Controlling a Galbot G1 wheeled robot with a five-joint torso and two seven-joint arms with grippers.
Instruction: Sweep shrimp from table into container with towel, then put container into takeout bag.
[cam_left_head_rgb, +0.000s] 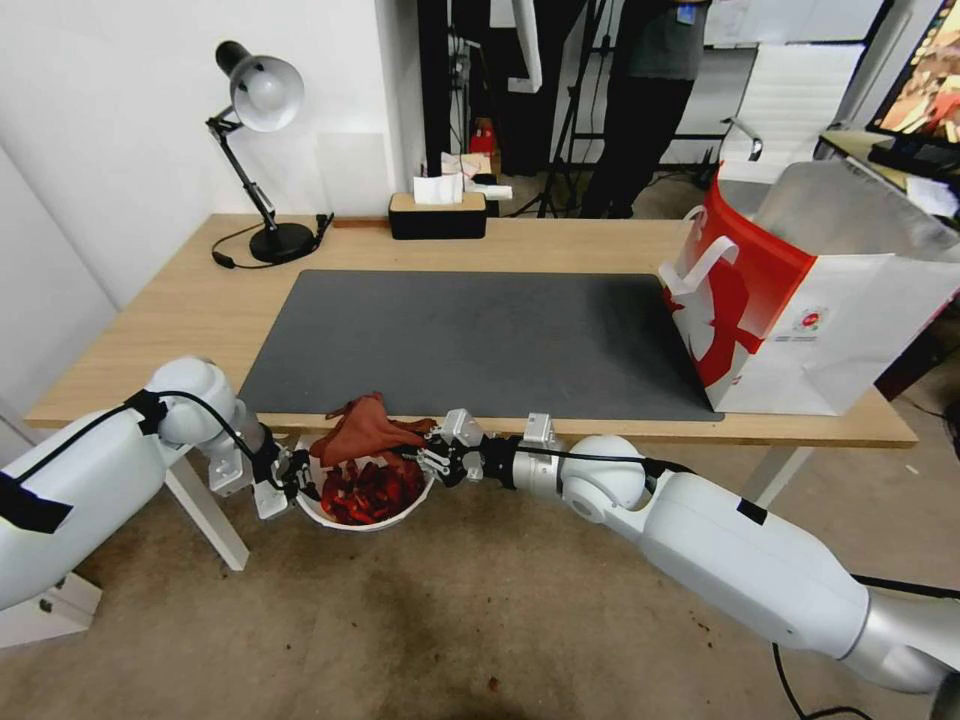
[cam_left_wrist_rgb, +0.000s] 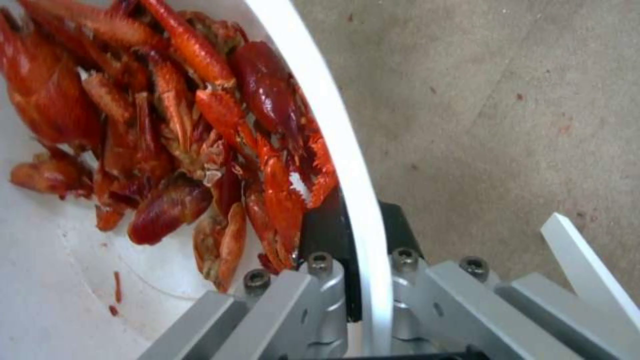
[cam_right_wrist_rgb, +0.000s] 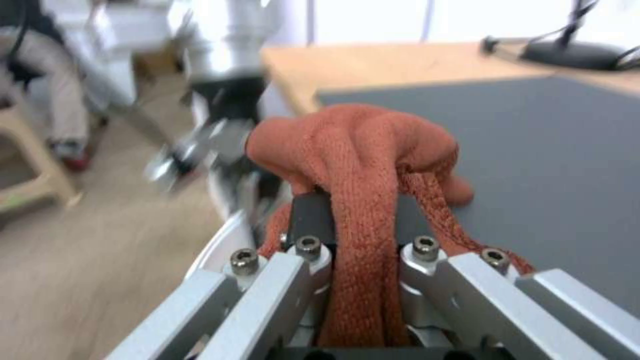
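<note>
At the left, the left arm is reached in low from the near side, below the table's (cam_left_head_rgb: 180, 300) near edge. The left gripper (cam_left_head_rgb: 291, 474) is clamped on the left rim of the container (cam_left_head_rgb: 355, 522), one pad (cam_left_wrist_rgb: 325, 227) inside the wall and one outside. The container is held in the air just off the near edge, over bare floor, and the shrimp (cam_left_head_rgb: 370, 492) are heaped inside it against the gripped wall. Just right of it, the right arm is stretched leftward along the near edge, nearly level. The right gripper (cam_left_head_rgb: 418, 452) is closed on the towel (cam_left_head_rgb: 362, 428), which is bunched over the far rim of the container at the mat's (cam_left_head_rgb: 480, 340) near edge. The mat's middle is bare. At the far right, the bag (cam_left_head_rgb: 800, 300) stands open on the table, well apart from the container, its right side past the table's right end.
</note>
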